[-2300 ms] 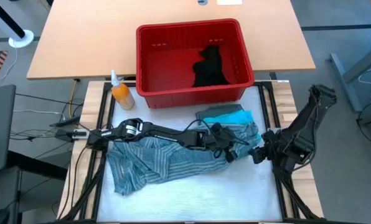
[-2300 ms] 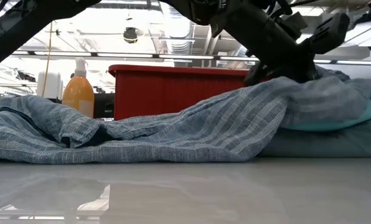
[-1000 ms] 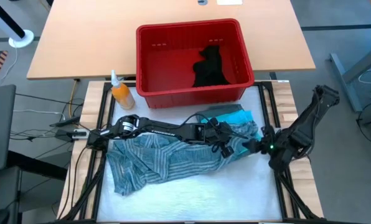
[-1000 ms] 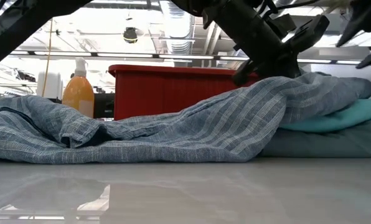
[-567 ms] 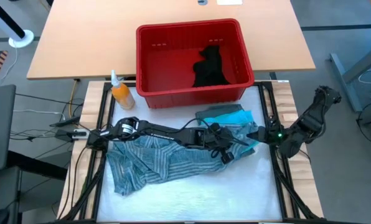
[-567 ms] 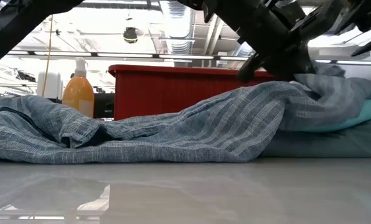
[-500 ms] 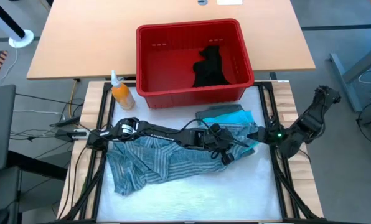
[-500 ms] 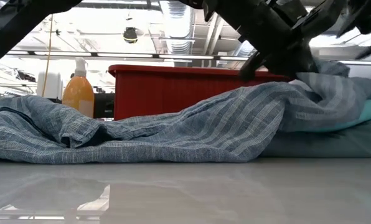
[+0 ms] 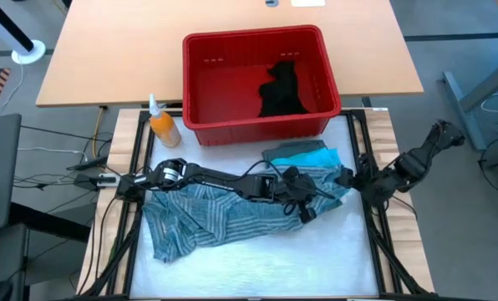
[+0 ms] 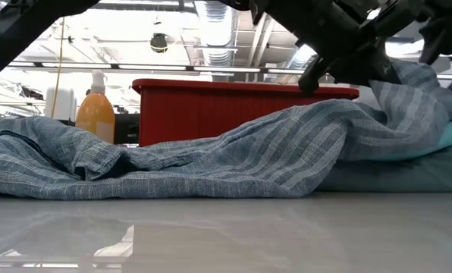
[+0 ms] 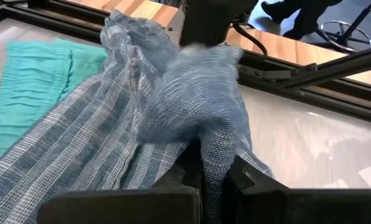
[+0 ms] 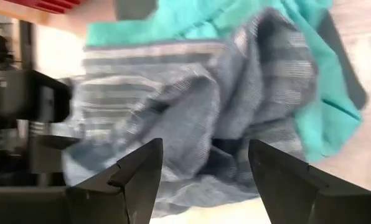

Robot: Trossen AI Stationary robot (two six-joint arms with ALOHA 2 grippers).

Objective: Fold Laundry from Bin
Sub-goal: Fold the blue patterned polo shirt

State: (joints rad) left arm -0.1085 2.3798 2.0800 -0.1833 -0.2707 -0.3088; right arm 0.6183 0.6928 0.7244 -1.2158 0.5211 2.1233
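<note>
Striped shirt [image 9: 224,213] is spread on the desk [image 9: 316,251] in front of the red bin [image 9: 257,79]. Its one end is pinched tight by the left pincer [image 9: 306,209]. Near that end, the right pincer [image 9: 353,179] is held wide, with nothing in it.

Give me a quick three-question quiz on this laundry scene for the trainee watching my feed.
1. True or false: the left gripper is shut on the striped shirt.
2. What lies inside the red bin?
A. the turquoise garment
B. a black garment
C. the orange bottle
3. Fill in: the right gripper hangs with its jaws ____ at the shirt's right end.

Key:
1. True; the left wrist view shows cloth pinched between its fingers.
2. B; the black garment is in the bin, the turquoise garment lies on the table under the shirt, and the orange bottle stands beside the bin.
3. open
</note>
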